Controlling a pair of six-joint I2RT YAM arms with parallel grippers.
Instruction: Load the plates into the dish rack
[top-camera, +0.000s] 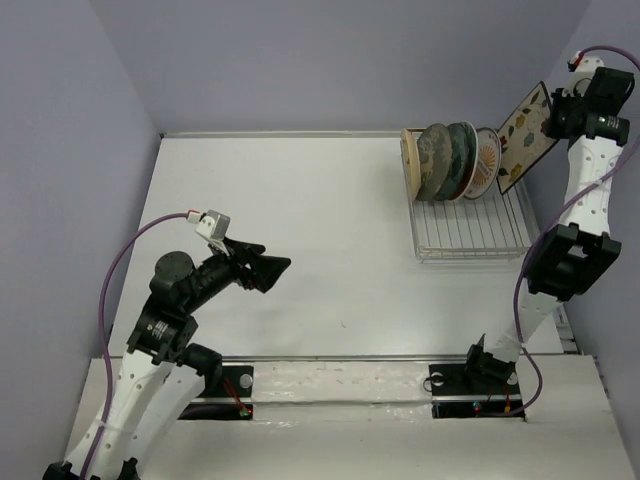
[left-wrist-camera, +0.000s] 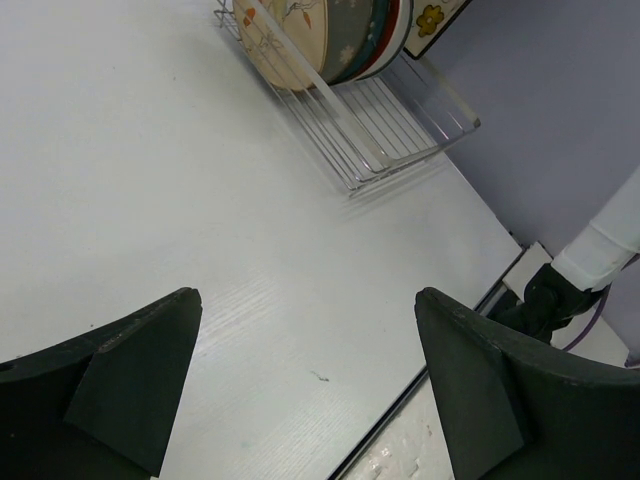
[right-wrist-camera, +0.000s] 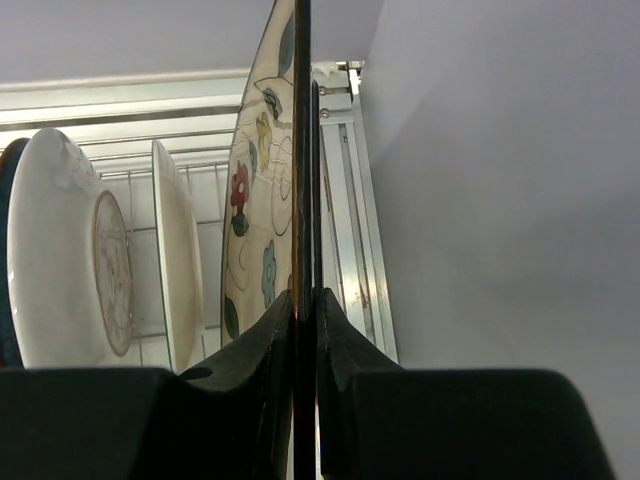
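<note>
Your right gripper (right-wrist-camera: 305, 325) is pinched almost shut on one edge of the square cream floral plate (right-wrist-camera: 262, 200). The wrist view shows this plate edge-on: a thin dark rim and a glossy cream face painted with red, yellow and teal flowers on looping stems. From above, the plate (top-camera: 525, 135) stands tilted at the right end of the silver wire dish rack (top-camera: 470, 235). It is just beside the white orange-sunburst plate (top-camera: 487, 160); you cannot tell whether the two touch. Left of that one, four more round plates stand upright along the rack's far end: a white plate, the dark teal plate (top-camera: 462, 158), the grey patterned plate (top-camera: 437, 160) and the cream plate (top-camera: 408, 160). Your left gripper (top-camera: 262, 268) is spread wide and holds nothing, well left of the rack, above the white tabletop (top-camera: 320, 200).
</note>
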